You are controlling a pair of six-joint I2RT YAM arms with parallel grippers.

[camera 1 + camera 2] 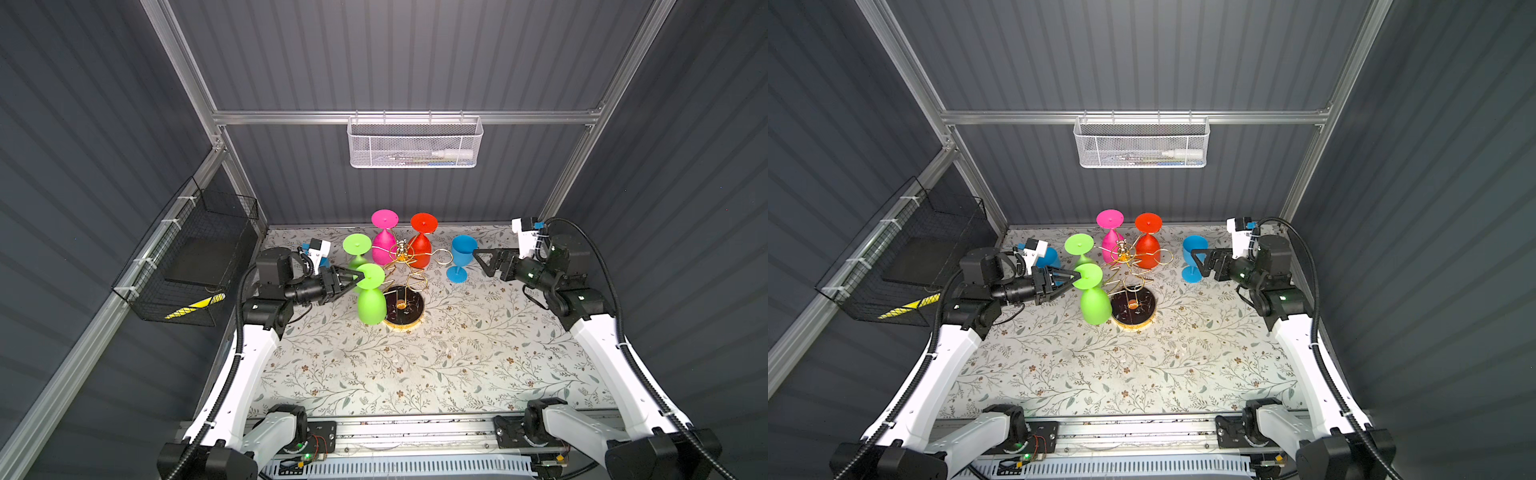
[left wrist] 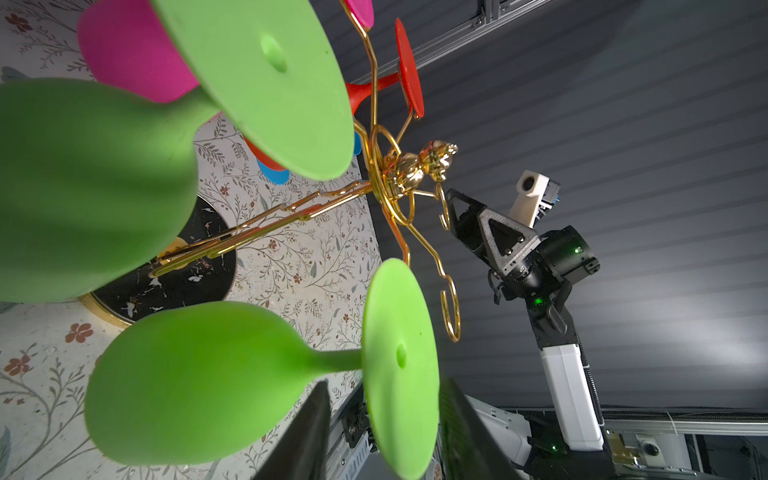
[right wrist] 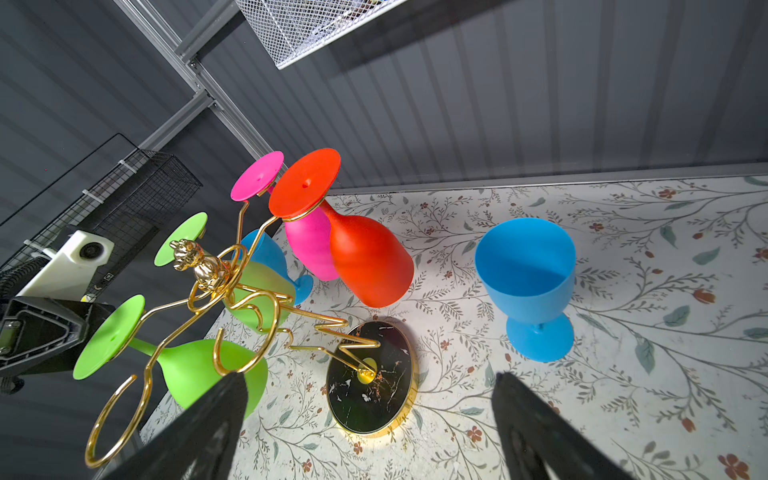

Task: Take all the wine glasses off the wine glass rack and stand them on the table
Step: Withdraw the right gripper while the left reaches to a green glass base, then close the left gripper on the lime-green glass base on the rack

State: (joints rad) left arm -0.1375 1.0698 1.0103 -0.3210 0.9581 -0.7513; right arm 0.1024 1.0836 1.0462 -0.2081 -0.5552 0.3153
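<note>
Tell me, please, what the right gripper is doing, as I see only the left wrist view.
Observer: The right gripper is open; the right wrist view shows nothing held between its jaws.
Operator: What stands nearest it?
Observer: An upright blue glass, on the table close by its fingertips.
Operator: Is anything behind my arm?
Observer: A second blue glass stands upright behind the left gripper, off the rack.

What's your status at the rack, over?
Left gripper open, jaws astride foot of near green glass. Right gripper open, empty, beside blue glass. Near glass hangs inverted on wine glass rack. Second green glass close behind.
</note>
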